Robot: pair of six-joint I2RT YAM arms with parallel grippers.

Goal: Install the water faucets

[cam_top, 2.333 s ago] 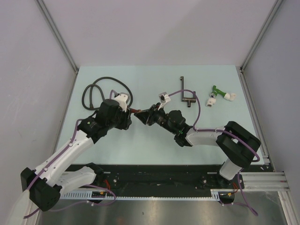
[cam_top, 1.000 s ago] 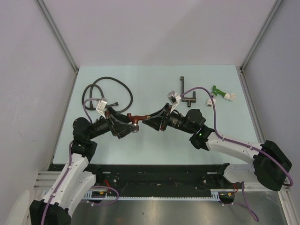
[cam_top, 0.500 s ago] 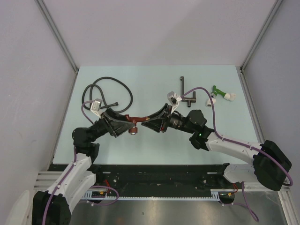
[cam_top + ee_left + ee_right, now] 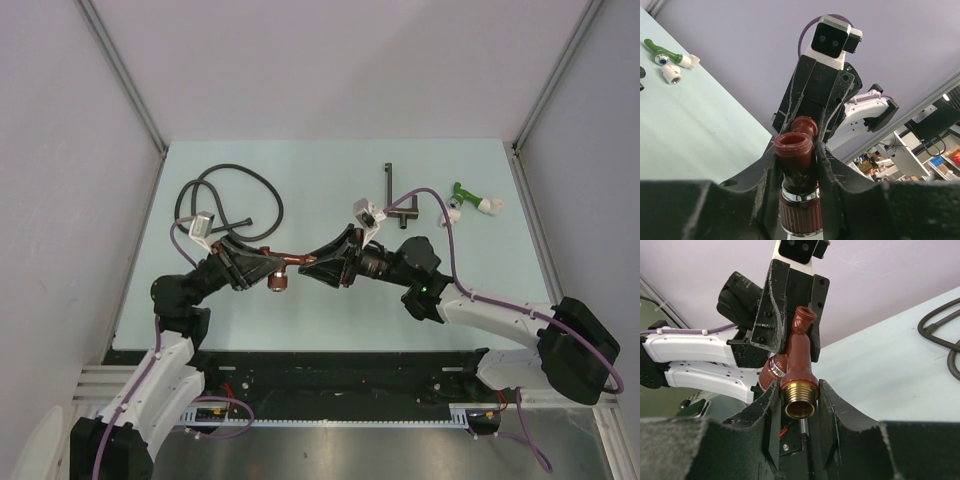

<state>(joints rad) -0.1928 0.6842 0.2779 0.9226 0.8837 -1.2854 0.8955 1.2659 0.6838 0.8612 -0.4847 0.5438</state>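
Both claws now clamp the brown faucet (image 4: 288, 258) above the middle of the table (image 4: 300, 180), the left claw (image 4: 264, 266) having just tightened on it slightly while the right claw (image 4: 314, 266) grips its brass end, so a handover looks ready

- No text, brand, number or sign can be read in any view.
- The reddish-brown faucet (image 4: 797, 170) carries no legible marking.
- The shelf items (image 4: 940, 161) far to the right of that faucet, in the left wrist view, are too blurred to read.
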